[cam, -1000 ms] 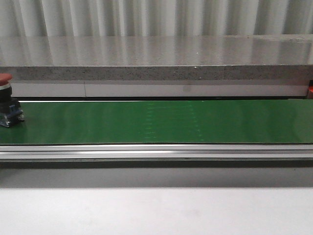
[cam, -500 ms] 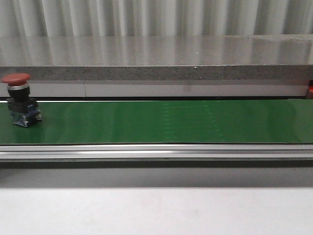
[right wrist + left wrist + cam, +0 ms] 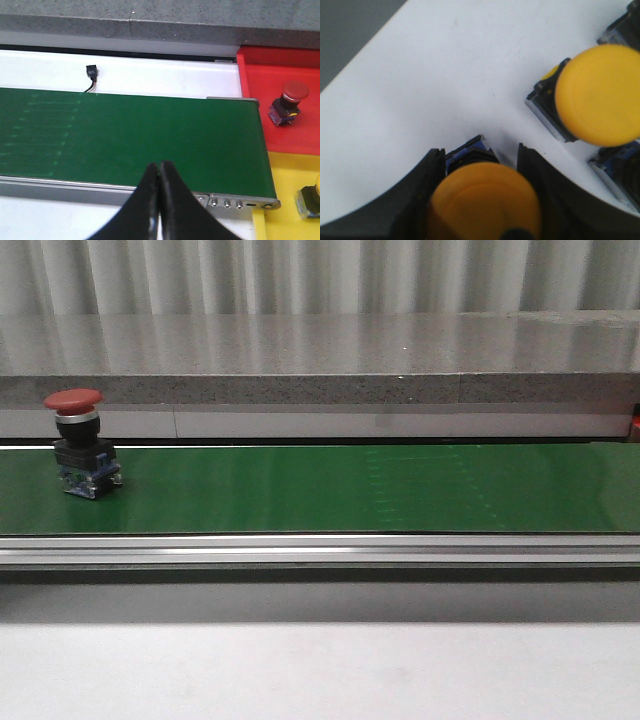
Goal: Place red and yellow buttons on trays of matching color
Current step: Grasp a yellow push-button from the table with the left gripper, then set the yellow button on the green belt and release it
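Yellow button (image 3: 485, 200) btwn L end effector (image 3: 480, 165) fingers

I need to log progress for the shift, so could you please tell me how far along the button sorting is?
Done: one red mushroom-head button sits on the red tray, and a yellow one on the yellow tray. In hand: the left gripper brackets a yellow-capped button. Left: a red button stands on the green conveyor belt; the right gripper is shut.

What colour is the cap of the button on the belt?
Red, clearest in the front view: button on green conveyor belt.
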Controlling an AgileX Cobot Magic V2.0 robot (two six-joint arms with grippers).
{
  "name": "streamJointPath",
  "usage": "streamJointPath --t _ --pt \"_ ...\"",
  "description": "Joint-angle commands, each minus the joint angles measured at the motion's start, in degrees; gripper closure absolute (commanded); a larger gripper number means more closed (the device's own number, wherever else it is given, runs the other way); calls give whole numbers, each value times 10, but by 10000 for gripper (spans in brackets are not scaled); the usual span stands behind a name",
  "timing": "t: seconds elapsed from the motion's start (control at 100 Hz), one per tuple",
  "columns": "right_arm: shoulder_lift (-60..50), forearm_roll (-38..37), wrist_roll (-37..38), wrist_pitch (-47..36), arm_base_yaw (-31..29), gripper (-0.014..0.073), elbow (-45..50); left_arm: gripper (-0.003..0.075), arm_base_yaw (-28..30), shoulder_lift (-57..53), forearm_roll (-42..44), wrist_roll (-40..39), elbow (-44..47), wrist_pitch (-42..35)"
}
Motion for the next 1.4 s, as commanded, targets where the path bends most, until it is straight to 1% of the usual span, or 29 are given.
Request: streamJointPath --t 0.0,0.13,0.28,0.49,0.61,0.76,0.95,1.39 --pt "-1 3 -5 -42 1 661 -15 740 2 -55 0 -6 -16 -12" --pt "-1 3 -5 -42 1 661 -15 740 -1 -109 0 -6 -16 1" --pt "-1 3 -5 -42 1 661 -15 740 -37 -178 0 -6 -16 10" --pt "-1 3 -5 -42 1 661 -15 740 -137 -231 0 -1 -16 37" --pt "-1 3 -5 -42 1 661 -15 740 -204 -228 -1 4 -16 41" --pt "-1 3 -5 -42 1 661 -15 740 -255 -211 -1 12 -16 40" --pt "-1 3 -5 -42 1 661 -15 740 -262 -177 -29 12 -16 23" --pt "-1 3 -5 -42 1 661 -15 737 -262 -123 -62 35 -16 27"
